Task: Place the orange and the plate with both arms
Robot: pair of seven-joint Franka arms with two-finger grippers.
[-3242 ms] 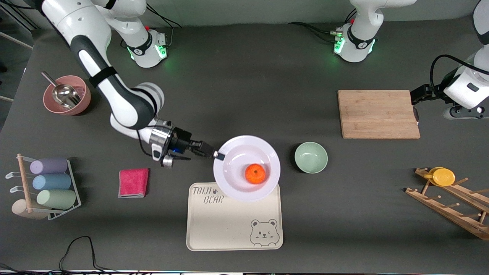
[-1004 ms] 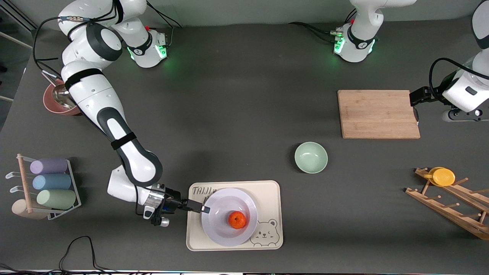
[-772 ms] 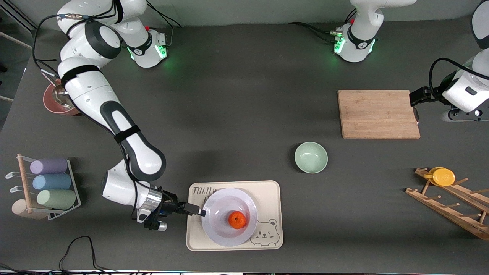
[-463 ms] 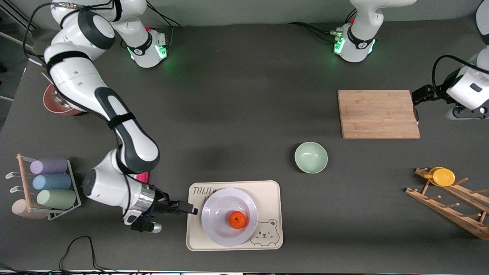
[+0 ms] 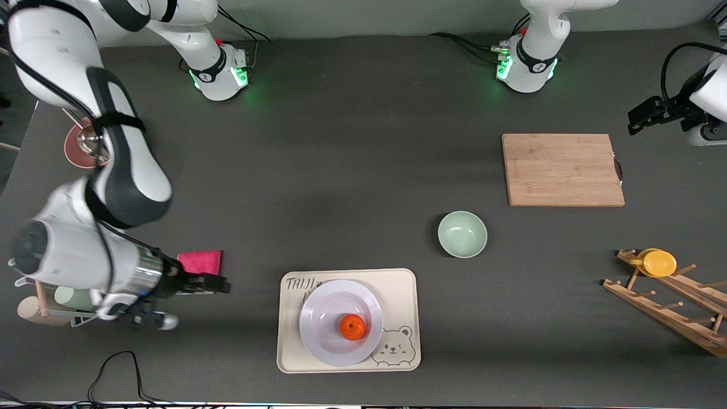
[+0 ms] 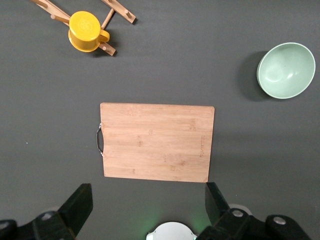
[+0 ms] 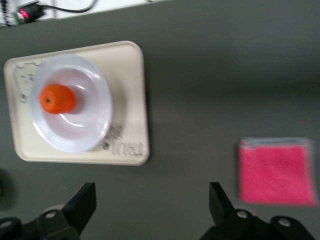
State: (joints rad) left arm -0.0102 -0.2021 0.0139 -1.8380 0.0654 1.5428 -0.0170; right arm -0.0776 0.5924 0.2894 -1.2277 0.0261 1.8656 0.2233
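While both arms hang clear of the work, I note the dark desk [image 5: 352, 170] carrying a cream bear tray [image 5: 349, 320] at its edge nearest the front camera. On that tray sits the plate [image 5: 339, 322], flat and within the tray's rim, and the orange [image 5: 352, 327] rests in the plate's well, off centre toward the bear print. My right claw [image 5: 218, 283] is over bare desk beside the pink cloth [image 5: 201, 261], well apart from the tray, fingers spread wide and holding nothing. My left claw [image 5: 639, 118] is up near the wooden board [image 5: 562, 169], likewise wide open and empty.
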